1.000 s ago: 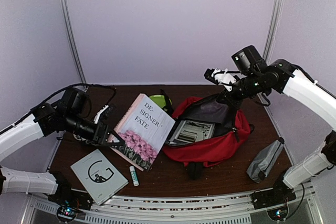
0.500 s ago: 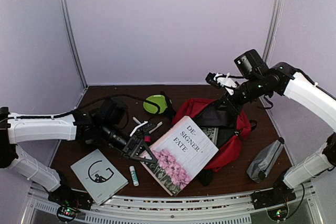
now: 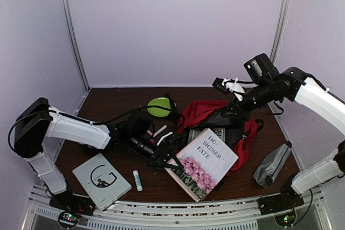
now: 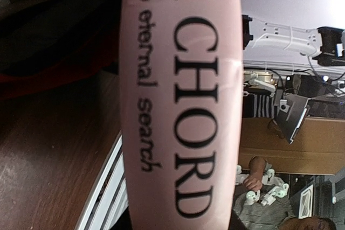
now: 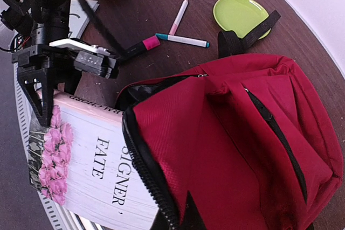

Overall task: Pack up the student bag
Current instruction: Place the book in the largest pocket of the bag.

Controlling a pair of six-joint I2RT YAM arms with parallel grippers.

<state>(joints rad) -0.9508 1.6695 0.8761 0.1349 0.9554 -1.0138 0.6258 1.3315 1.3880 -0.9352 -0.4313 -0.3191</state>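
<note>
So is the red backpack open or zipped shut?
Open: the right gripper holds the backpack's unzipped edge up; the book's end sits at the gap.

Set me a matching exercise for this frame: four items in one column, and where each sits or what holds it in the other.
Things
1. student bag
2. flowered book
3. grey pouch
4. green plate

Places or states
A. gripped at one edge by the left pincer
B. lying untouched near the right edge of the table
C. lying to the left of the bag, toward the back wall
D. mouth edge held up by the right pincer

Pairs: 1-D, 2-A, 3-B, 4-C
</note>
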